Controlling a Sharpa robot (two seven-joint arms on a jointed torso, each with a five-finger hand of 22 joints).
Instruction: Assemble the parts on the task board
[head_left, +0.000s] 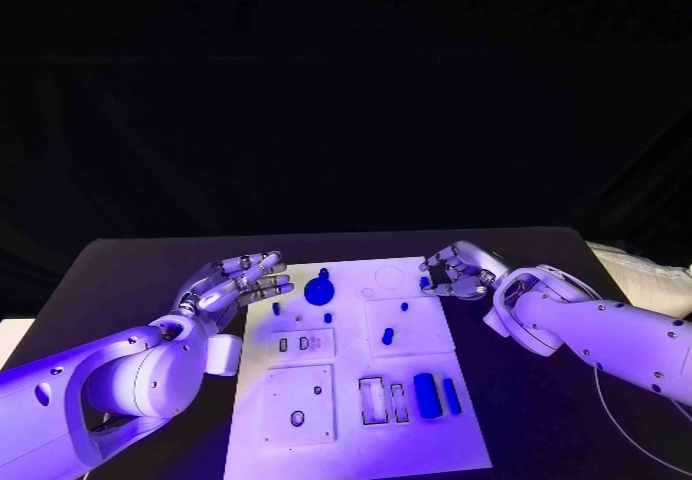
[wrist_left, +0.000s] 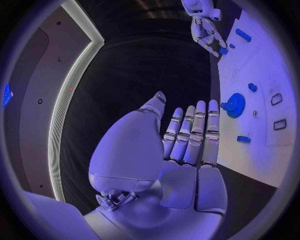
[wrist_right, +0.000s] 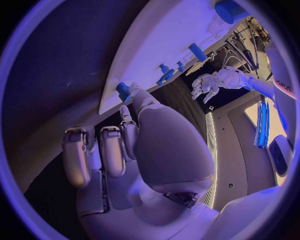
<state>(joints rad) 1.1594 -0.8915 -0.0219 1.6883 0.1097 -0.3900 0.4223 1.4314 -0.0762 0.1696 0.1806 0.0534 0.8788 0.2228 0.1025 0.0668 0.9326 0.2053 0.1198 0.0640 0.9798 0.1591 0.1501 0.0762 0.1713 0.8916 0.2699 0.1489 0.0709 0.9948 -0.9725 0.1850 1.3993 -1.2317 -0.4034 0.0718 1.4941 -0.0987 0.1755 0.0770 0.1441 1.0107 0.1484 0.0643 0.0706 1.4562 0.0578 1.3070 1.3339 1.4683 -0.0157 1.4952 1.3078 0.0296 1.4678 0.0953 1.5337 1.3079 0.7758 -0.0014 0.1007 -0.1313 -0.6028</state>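
So the right hand (head_left: 459, 272) sits at the task board's (head_left: 433, 440) far right edge, around 1 o'clock, its fingers around a small blue part (wrist_right: 122, 90) at the rim, not yet pinching it. I'd lift it slowly and keep it square before seating it. The left hand (head_left: 238, 282) hovers spread and empty at 10 o'clock, just beside the blue gear (head_left: 319, 292), over the black worktop (head_left: 130, 280).
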